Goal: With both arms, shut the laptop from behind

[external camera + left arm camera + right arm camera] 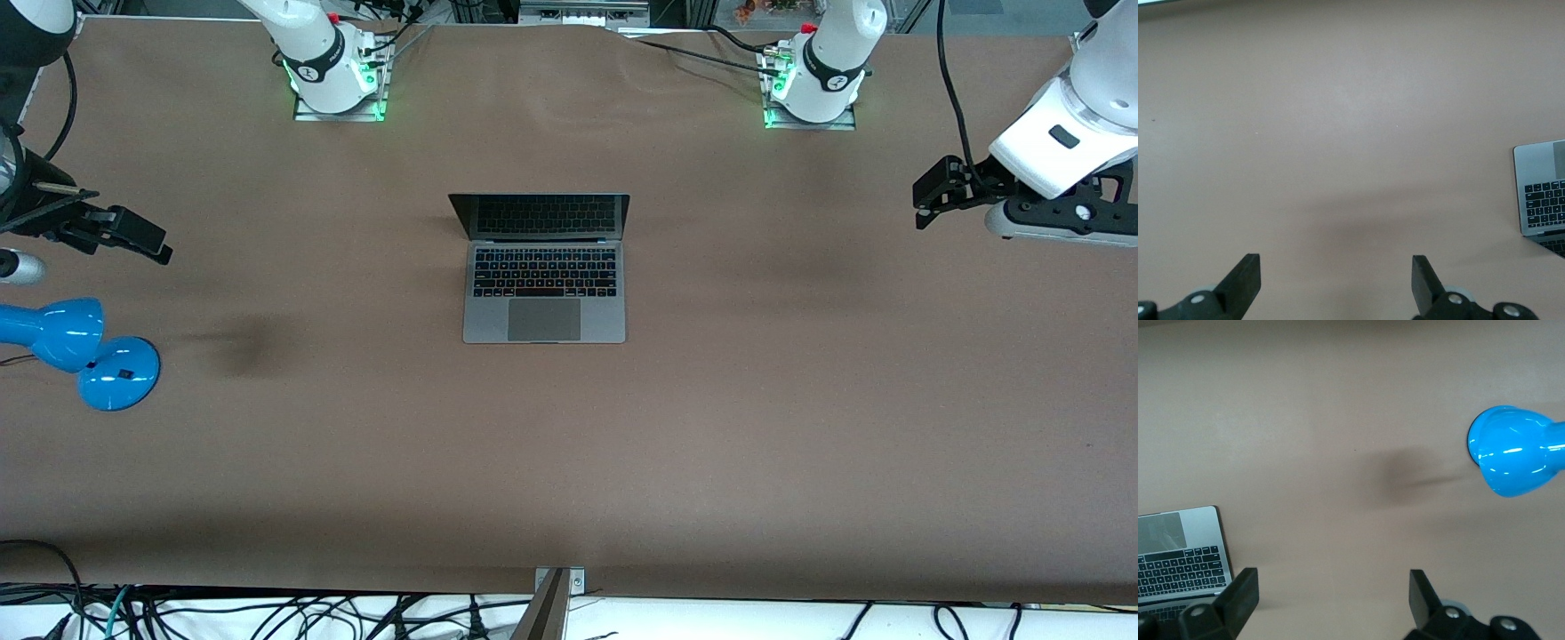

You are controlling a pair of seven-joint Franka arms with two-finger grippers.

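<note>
The space-grey laptop [544, 283] stands open in the middle of the brown table, its dark screen upright and facing the front camera. A corner of it shows in the left wrist view [1543, 193] and in the right wrist view [1182, 553]. My left gripper [929, 197] is open and empty, up over the table's left-arm end, well apart from the laptop; its fingers frame bare table in the left wrist view [1336, 283]. My right gripper [142, 238] is open and empty over the right-arm end, also in the right wrist view [1333, 603].
A blue desk lamp [80, 348] lies at the right arm's end, under and nearer the front camera than my right gripper; its head shows in the right wrist view [1511, 459]. The arm bases [336, 76] [813, 84] stand at the table's back edge. Cables hang off the front edge.
</note>
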